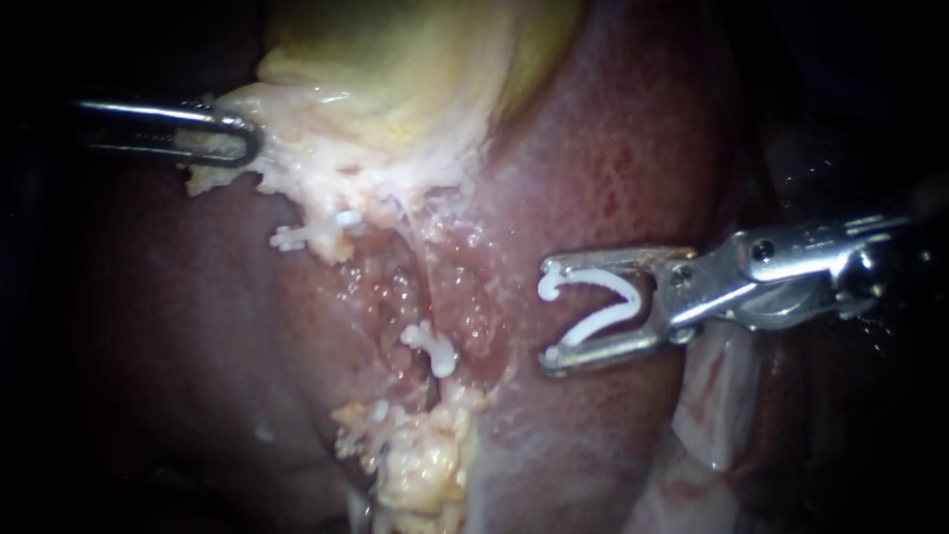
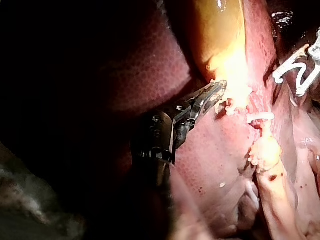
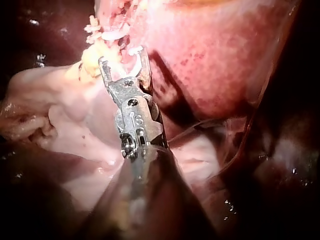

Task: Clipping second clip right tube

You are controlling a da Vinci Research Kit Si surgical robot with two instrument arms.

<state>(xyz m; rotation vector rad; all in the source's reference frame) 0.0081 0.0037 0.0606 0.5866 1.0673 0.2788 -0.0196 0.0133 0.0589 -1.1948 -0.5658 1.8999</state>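
Here, the right instrument (image 1: 549, 316) has its jaws wide, with a loaded clip (image 1: 605, 316) seated between them, one leg against each jaw. The clip itself gapes, unfired. It hangs over the liver (image 1: 633, 148), well apart from the raw bed at centre and aimed toward it.

In that bed sits the near clip (image 1: 430, 346), closed across what I take to be the right tube (image 1: 400, 302). The strand is thin and partly lost among shreds of fat, so its run is hard to trace. Further off lies the far clip (image 1: 306, 235), closed on tissue just below the pale edge of the gallbladder (image 1: 395, 69). At that edge the left instrument (image 1: 237, 138) has its jaws clamped on the gallbladder's pale fringe, drawing it aside.

Progress, as I judge it: one clip is on the right tube and the second is loaded, but it is neither at the tube nor around it. The approach, the seating around the tube and the closing are all left to do.

Count: two instruments. At least four clips, at least three set and one loaded. How many tubes there are I cannot tell for sure.
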